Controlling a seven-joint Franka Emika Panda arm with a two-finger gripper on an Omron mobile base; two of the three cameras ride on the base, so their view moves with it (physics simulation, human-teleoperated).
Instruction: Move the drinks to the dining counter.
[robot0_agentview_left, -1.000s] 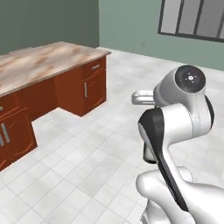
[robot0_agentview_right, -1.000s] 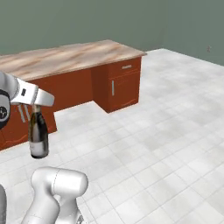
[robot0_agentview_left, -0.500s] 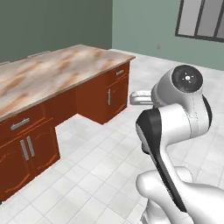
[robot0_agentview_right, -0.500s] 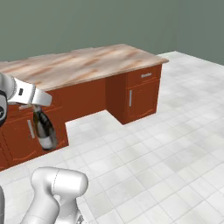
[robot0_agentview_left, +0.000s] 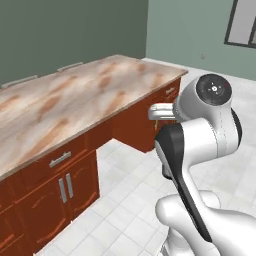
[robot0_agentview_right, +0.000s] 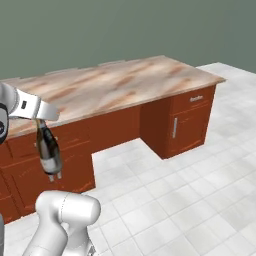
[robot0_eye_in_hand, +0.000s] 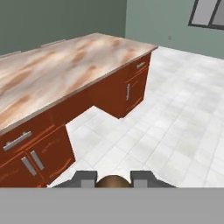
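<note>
A dark wine bottle (robot0_agentview_right: 49, 152) with a pale label hangs by its neck from my gripper (robot0_agentview_right: 40, 120), which is shut on it, above the tiled floor and in front of the counter's cabinets. In the hand view the bottle's brown top (robot0_eye_in_hand: 113, 181) sits between the two fingertips of the gripper (robot0_eye_in_hand: 113, 178). The dining counter (robot0_agentview_right: 117, 85) with its veined beige marble top runs across the scene a short way ahead; its top (robot0_agentview_left: 75, 100) lies to the left of my arm and fills the upper left of the hand view as a marble slab (robot0_eye_in_hand: 57, 70).
Reddish-brown drawers and doors with silver handles (robot0_agentview_left: 64, 187) face me under the counter. White tiled floor (robot0_agentview_right: 190, 195) spreads to the right and in front. A green wall with a window (robot0_eye_in_hand: 209, 13) stands behind the counter's far end.
The whole picture has shifted: the base has driven and turned, so the counter looks larger and closer. The bottle has stayed hanging in the shut gripper.
</note>
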